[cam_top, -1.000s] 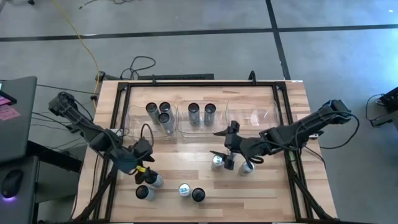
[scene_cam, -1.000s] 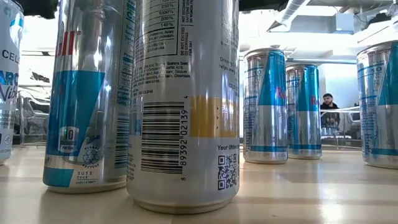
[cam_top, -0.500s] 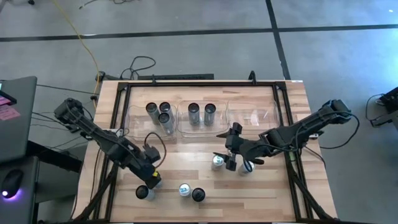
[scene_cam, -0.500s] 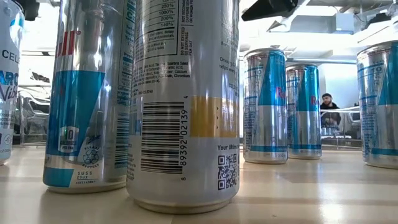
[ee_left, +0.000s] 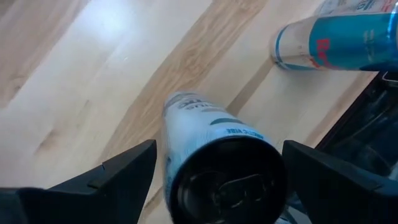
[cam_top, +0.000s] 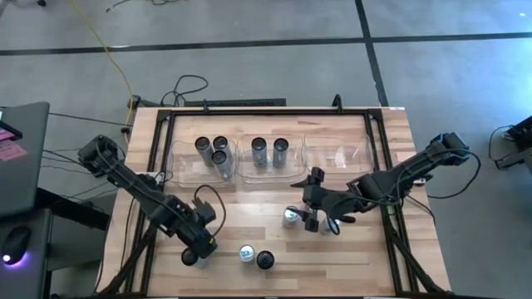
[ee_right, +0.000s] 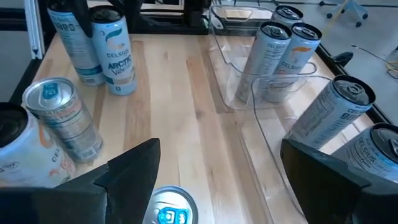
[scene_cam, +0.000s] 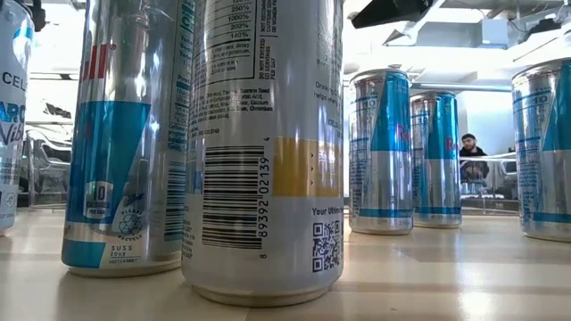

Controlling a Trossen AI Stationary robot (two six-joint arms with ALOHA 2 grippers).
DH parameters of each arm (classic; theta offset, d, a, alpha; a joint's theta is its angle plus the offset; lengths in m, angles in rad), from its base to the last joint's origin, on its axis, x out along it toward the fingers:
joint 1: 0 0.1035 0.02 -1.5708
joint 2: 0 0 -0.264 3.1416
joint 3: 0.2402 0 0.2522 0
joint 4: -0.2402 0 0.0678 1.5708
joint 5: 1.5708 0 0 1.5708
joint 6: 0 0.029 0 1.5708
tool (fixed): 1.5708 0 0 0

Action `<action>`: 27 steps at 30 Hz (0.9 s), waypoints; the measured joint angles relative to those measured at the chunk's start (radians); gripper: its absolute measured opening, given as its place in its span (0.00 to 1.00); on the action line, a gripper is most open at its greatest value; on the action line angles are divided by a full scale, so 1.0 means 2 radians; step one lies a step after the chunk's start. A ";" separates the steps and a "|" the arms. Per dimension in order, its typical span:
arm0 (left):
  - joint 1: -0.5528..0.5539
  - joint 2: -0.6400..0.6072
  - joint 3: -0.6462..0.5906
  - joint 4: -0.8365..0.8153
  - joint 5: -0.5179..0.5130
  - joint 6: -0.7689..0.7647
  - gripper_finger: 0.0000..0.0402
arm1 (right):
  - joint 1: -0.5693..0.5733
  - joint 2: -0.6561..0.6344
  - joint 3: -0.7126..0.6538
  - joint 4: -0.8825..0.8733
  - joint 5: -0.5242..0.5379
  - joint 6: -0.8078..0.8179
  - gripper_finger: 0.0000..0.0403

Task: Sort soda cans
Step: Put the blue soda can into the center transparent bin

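Note:
Several soda cans stand upright near the table's front. My left gripper (cam_top: 204, 241) (ee_left: 217, 149) points down, open, over a white can with a black top (ee_left: 224, 177); its fingers stand on either side of the can, apart from it. Further cans (cam_top: 190, 257) (cam_top: 247, 253) (cam_top: 265, 260) stand close by. My right gripper (cam_top: 312, 218) (ee_right: 219, 146) hangs open between two cans (cam_top: 291, 216) (cam_top: 331, 223), above a silver-topped can (ee_right: 168, 210), touching nothing.
Three clear bins stand in a row at the back: the left one (cam_top: 184, 156) holds three cans, the middle one (cam_top: 246, 162) two, and the right one (cam_top: 337, 154) none. Black frame rails (cam_top: 154, 141) run along the table's sides. Bare wood lies between the bins and the front cans.
My left gripper has moved toward the table's near edge and a little right, sunk, and tipped to point more steeply down, coming over the black-topped can. It has stayed open. The cans have not moved.

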 joint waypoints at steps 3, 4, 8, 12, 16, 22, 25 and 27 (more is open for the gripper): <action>0.005 0.000 -0.001 -0.007 -0.002 0.018 0.84 | 0.000 0.000 0.000 -0.001 0.000 0.000 0.88; 0.006 0.000 -0.001 -0.010 -0.003 0.024 0.82 | 0.000 0.000 0.000 -0.001 0.000 0.000 0.88; 0.016 0.000 -0.001 -0.019 -0.001 0.055 0.68 | 0.000 0.000 0.000 0.000 0.002 0.003 0.88; 0.039 -0.006 -0.001 -0.034 0.009 0.102 0.60 | 0.000 0.000 0.000 0.000 0.003 0.018 0.88; 0.076 -0.025 -0.003 -0.055 0.008 0.159 0.60 | 0.002 0.000 0.000 0.000 0.004 0.044 0.88; 0.144 -0.063 0.015 -0.094 0.007 0.244 0.60 | 0.027 0.000 0.000 -0.011 0.042 0.095 0.88; 0.179 -0.075 0.053 -0.113 0.007 0.292 0.60 | 0.037 0.000 0.000 -0.015 0.055 0.124 0.88; 0.201 -0.075 0.088 -0.127 0.006 0.323 0.60 | 0.041 0.000 0.000 -0.015 0.055 0.139 0.88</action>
